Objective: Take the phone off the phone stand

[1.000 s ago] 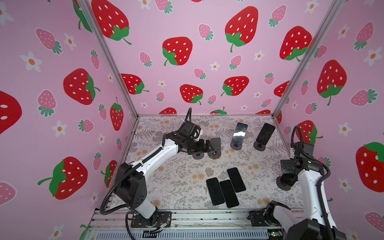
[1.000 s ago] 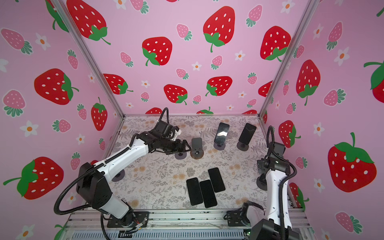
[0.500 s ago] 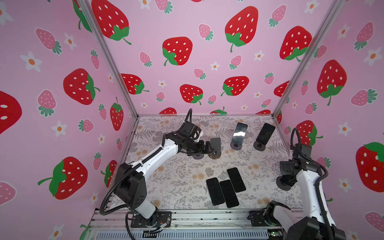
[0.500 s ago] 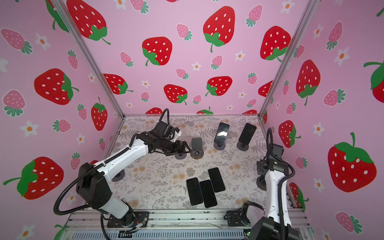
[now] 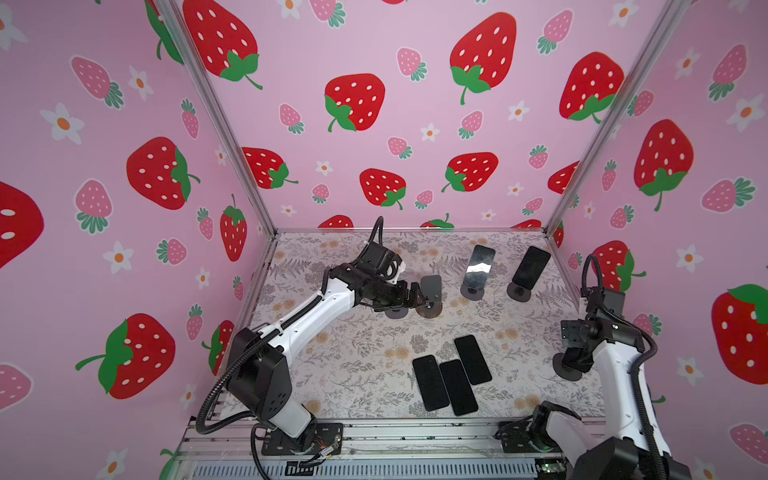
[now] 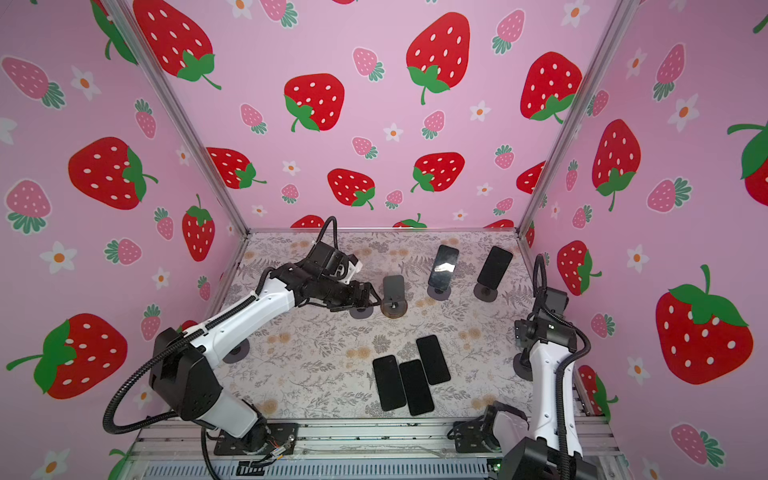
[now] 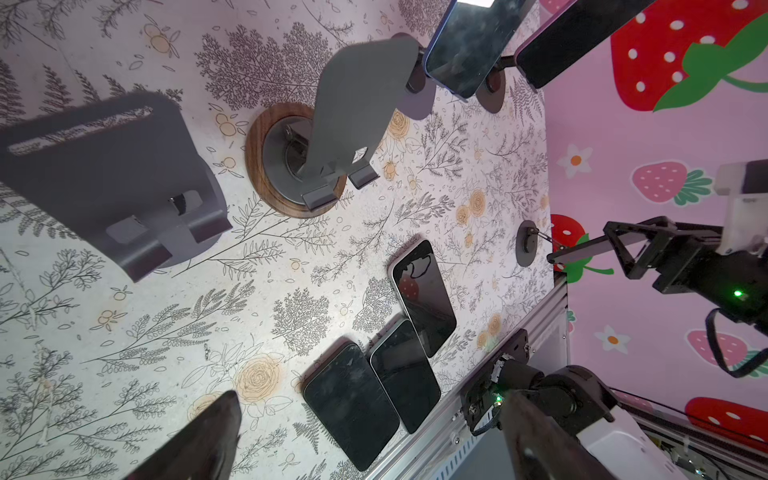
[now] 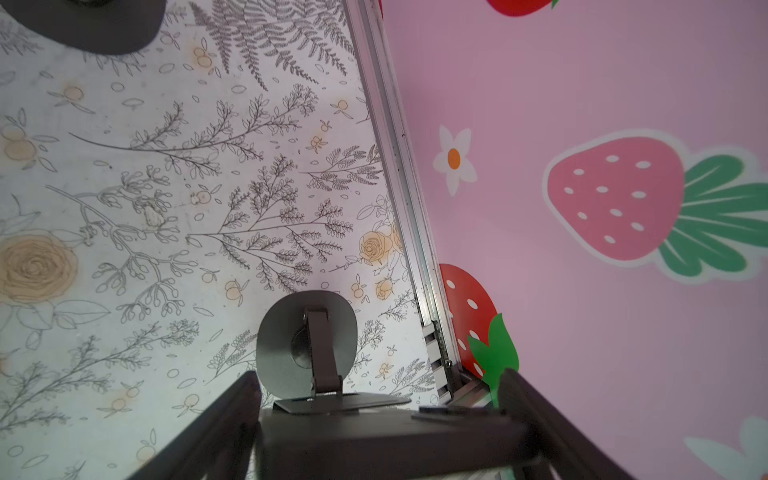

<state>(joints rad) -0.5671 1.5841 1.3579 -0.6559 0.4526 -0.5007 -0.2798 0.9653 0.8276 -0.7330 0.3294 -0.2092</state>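
Phone (image 5: 478, 266) and its neighbour (image 5: 530, 266) lean on stands (image 5: 471, 291) at the far right of our floral counter (image 5: 353, 357), boxed by strawberry walls (image 5: 415, 145); three phones (image 5: 457, 386) lie flat near centre. The left gripper (image 6: 372, 299) spreads its jaws wide, empty, by a bare stand (image 7: 357, 104). The right gripper (image 8: 378, 374), at the right edge, straddles a dark slab (image 8: 382, 440); we cannot tell whether its jaws grip.

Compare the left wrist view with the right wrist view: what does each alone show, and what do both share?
Only the left wrist view: three phones lying flat side by side, two phones propped on stands, an empty stand on a wooden disc, and the right arm from outside. Only the right wrist view: a dark slab between the fingers of the right claw; whether it is a phone I cannot tell. Both: the floral table, the pink strawberry wall and the round-based stand near that wall.
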